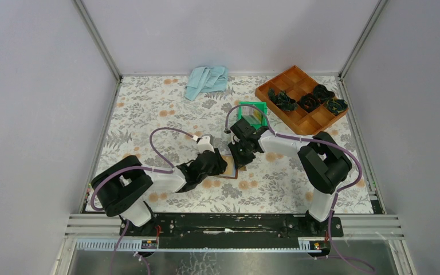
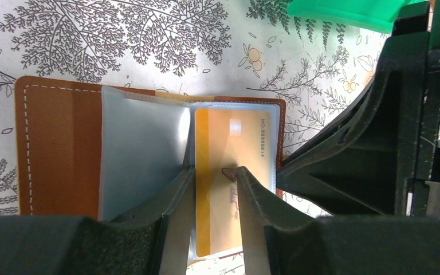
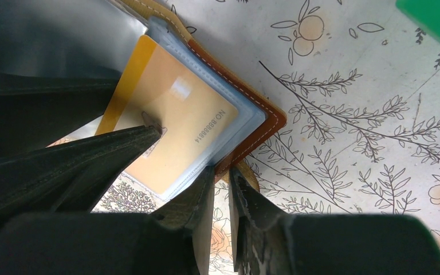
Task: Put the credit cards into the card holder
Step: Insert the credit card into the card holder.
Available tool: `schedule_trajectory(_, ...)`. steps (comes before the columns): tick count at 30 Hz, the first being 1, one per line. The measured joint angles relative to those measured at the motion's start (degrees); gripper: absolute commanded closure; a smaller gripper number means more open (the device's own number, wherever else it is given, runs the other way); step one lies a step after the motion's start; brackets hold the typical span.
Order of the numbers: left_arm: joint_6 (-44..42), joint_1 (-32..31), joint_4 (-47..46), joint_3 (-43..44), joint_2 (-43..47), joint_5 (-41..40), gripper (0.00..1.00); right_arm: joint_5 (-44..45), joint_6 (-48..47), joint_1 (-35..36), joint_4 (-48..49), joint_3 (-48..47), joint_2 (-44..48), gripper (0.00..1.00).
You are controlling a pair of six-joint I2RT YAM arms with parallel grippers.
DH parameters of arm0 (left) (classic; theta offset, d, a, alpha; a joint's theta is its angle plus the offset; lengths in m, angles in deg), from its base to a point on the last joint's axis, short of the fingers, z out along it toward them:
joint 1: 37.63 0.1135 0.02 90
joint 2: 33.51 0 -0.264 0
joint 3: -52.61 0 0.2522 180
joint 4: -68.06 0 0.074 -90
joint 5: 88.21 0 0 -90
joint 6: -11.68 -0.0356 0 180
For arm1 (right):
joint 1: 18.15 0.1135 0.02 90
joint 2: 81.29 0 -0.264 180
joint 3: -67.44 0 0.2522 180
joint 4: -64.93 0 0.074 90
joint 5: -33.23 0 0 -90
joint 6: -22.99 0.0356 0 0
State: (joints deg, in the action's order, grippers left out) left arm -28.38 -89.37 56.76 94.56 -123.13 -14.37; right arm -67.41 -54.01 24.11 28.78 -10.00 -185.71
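Two robot arms meet over an open card holder (image 2: 57, 149) lying just toward 6 o'clock from the centre of the flower-printed counter (image 1: 149, 114).

The left claw (image 2: 213, 172) reaches in from 8 o'clock. Its jaws stand a moderate gap apart and grip nothing. One finger (image 2: 177, 195) sits at the edge of an empty clear plastic sleeve (image 2: 143, 149). The other fingertip presses on the face of a gold credit card (image 2: 232, 134).

The card lies flat in the holder's neighbouring clear sleeve, with a printed number running along one edge. How far it is pushed home cannot be told. In the left wrist view, the holder's brown leather cover, stitched in white, spreads out toward 9 o'clock of the card.

The right claw (image 3: 222, 171) comes in from 2 o'clock. Its jaws are narrow and pinched on the holder's stitched leather edge, near the corner next to the card. The two claws sit close together with the holder between them.

At 11 o'clock, a crumpled light blue cloth (image 1: 206, 80) lies against the back wall. A green bin (image 1: 253, 106) stands at 12 o'clock, just behind the right claw. A wooden tray (image 1: 325, 121) fills the far corner at 2 o'clock, set at an angle. Dark tangled items (image 1: 301, 102) rest in several of its compartments, too small to make out.
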Motion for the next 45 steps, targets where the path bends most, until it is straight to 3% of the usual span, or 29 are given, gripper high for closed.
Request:
schedule_trajectory(7, -0.1, -0.5, 1.6, 0.7, 0.0, -0.8, 0.68, 0.1, -0.2, 0.0, -0.4, -0.1, 0.0, 0.78)
schedule_trajectory(26, -1.3, -2.7, 6.4, 4.5, -1.4, -2.3, 0.69, 1.1, -0.2, 0.1, -2.8, -0.6, 0.0, 0.78)
schedule_trajectory(45, -2.2, -3.1, 7.1, 4.9, -1.2, -2.7, 0.82, 1.2, -0.3, 0.1, -3.0, -0.7, 0.0, 0.78)
